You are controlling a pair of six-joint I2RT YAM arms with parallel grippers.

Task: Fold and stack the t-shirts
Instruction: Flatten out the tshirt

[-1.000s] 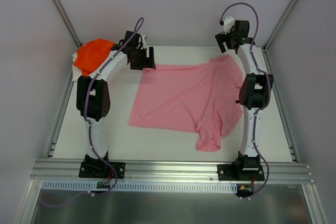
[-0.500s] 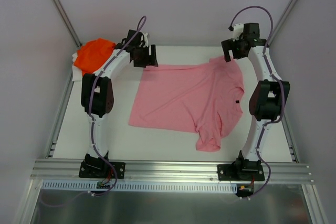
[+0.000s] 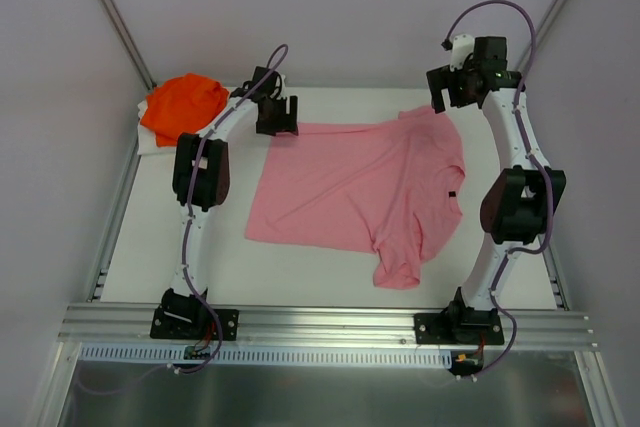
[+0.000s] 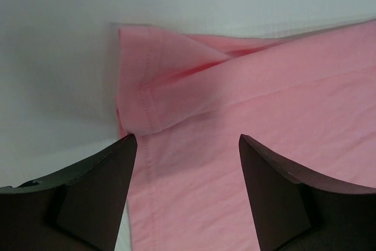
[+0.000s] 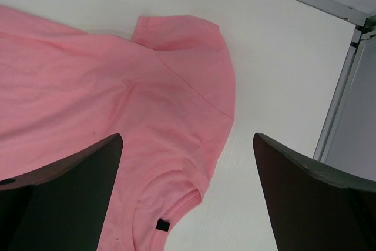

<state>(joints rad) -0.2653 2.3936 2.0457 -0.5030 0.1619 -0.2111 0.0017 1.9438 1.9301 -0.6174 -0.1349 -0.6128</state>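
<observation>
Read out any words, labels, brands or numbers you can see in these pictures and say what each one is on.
None can be read.
The pink t-shirt has a small black tag at its neckline, but no lettering shows on it.
The orange t-shirt is plain where visible.

Full stretch on both sides, jaws wide open

The left arm [image 3: 200, 172] climbs from its base, bends at the elbow and angles inward, with the left gripper [image 3: 277, 115] pointing down and its fingers [image 4: 100, 192] spread well apart. The right arm [image 3: 520, 202] stands taller with its elbow bowed outward, and the right gripper [image 3: 455, 87] hangs from the top, tipped down and inward, spread even wider.
</observation>
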